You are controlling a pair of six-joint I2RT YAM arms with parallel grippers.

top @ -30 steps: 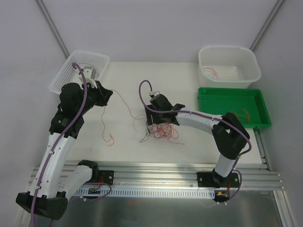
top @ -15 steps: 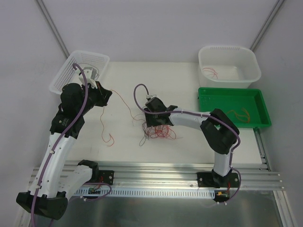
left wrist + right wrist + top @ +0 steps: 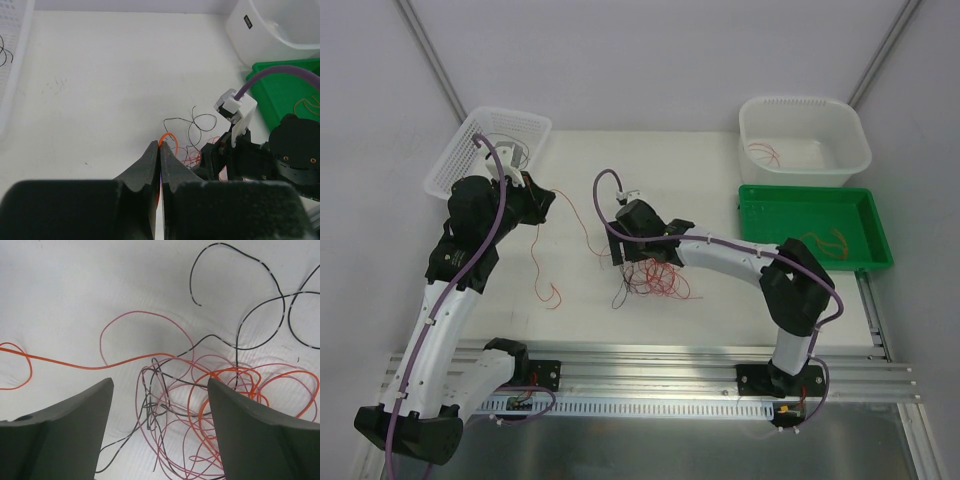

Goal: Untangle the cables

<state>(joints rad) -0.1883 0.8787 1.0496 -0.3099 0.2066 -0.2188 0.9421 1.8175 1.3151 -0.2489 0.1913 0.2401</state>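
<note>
The cables (image 3: 655,278) lie as a loose tangle of red, pink, orange and black wires at mid-table, filling the right wrist view (image 3: 200,400). My right gripper (image 3: 624,254) hovers just over the tangle's left side, its jaws open wide (image 3: 160,381) with nothing between them. My left gripper (image 3: 538,200) is raised at the left and shut on a thin orange cable (image 3: 172,137). That cable (image 3: 75,362) stretches across to the tangle, and its other end (image 3: 542,270) hangs down toward the table.
A white mesh basket (image 3: 445,170) at the back left holds a dark wire. At the back right, a white tub (image 3: 804,100) holds red wires. A green tray (image 3: 810,192) in front of it holds an orange wire. An aluminium rail (image 3: 650,365) runs along the near edge.
The right gripper has moved left over the tangle and opened its jaws a little wider. The tangle has shifted slightly. The left arm has stayed put.
</note>
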